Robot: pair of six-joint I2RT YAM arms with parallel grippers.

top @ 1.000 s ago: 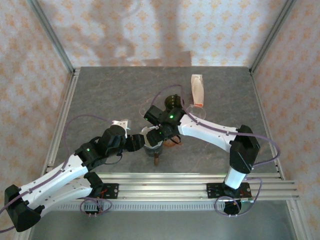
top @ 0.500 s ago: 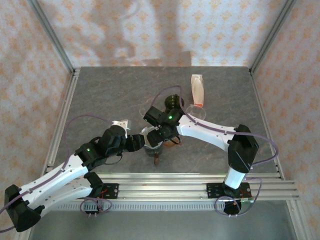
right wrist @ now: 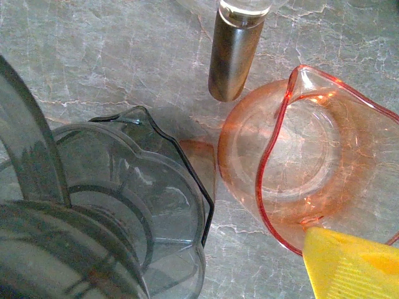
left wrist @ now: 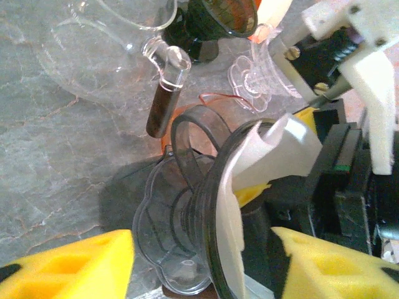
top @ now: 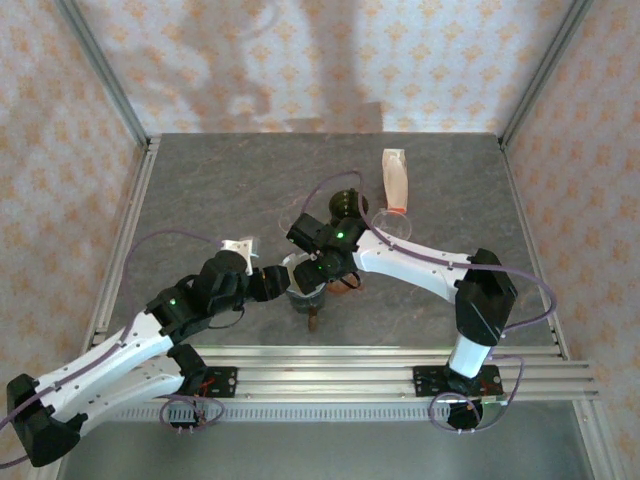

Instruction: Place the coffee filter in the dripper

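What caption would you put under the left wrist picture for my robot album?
White paper filter poking out of the smoky grey dripper, with a glass carafe behind on the marble table.

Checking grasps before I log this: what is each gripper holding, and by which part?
The right gripper is open and holds nothing. The left gripper straddles the dripper; whether it grips cannot be told.

— Where's the top camera?
— High above the near edge, looking down over the whole table (top: 200, 190).
— And the wrists?
— Both very close, angled downward; all three views share the grey dripper (left wrist: 177, 243).
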